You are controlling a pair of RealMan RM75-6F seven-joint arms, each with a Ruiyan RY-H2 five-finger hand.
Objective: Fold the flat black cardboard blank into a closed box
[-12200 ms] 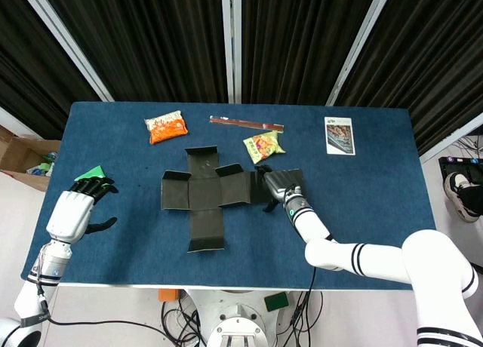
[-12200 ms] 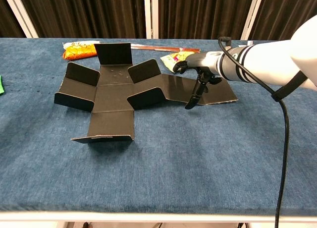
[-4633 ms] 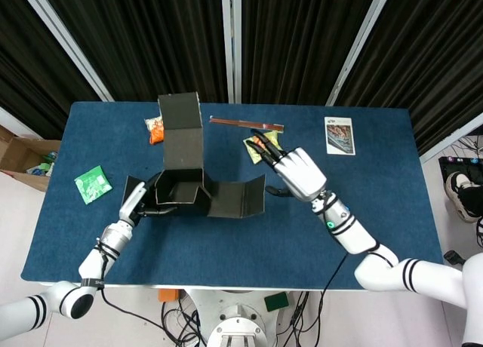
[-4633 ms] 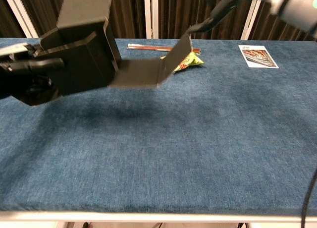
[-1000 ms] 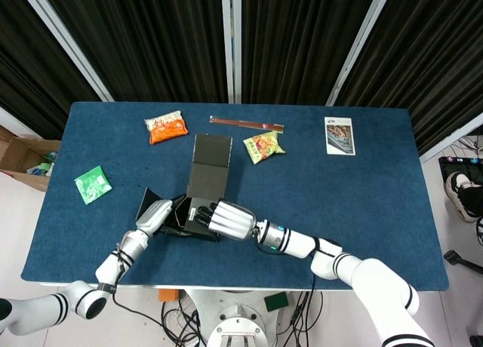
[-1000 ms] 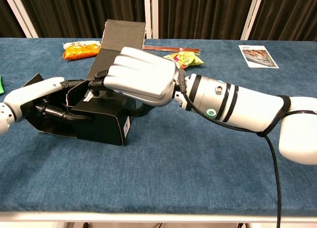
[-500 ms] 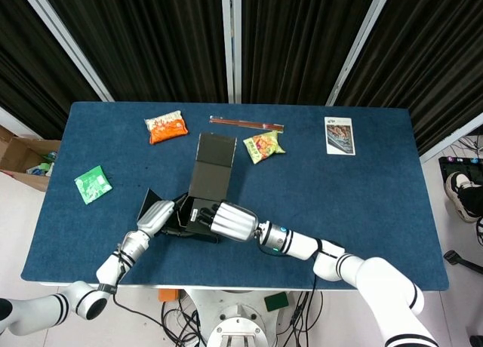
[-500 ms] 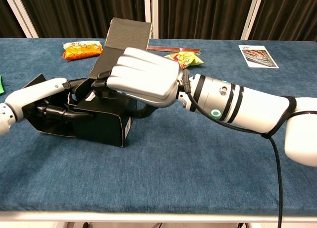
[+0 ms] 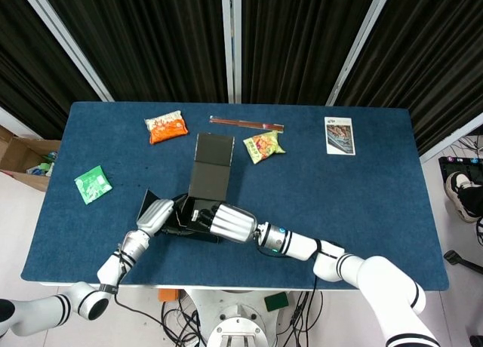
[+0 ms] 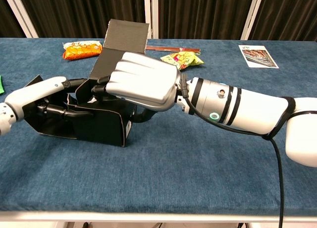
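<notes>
The black cardboard box [image 10: 101, 124] stands part-folded on the blue table [image 10: 198, 163], its lid flap [image 10: 119, 42] raised and leaning back; in the head view the box [image 9: 198, 211] lies near the front edge with its lid flap [image 9: 210, 169] pointing away. My right hand [image 10: 143, 82] lies over the box's top right, fingers curled onto its upper edge; the head view shows the same right hand [image 9: 232, 223] against the box's right side. My left hand [image 10: 37, 96] holds the box's left side, dark fingers [image 10: 62, 114] reaching inside. In the head view my left hand [image 9: 155, 213] sits at the left wall.
An orange snack packet [image 9: 165, 126], thin brown sticks [image 9: 246, 124], a yellow-green snack bag [image 9: 263, 146] and a printed card [image 9: 338, 136] lie along the back. A green packet [image 9: 93, 185] lies at the left. An open carton [image 9: 23, 155] sits on the floor beyond the table's left edge.
Since a second ago the lid flap has shifted slightly left and down and my right hand has settled a little lower on the box. Far earlier the blank lay flat.
</notes>
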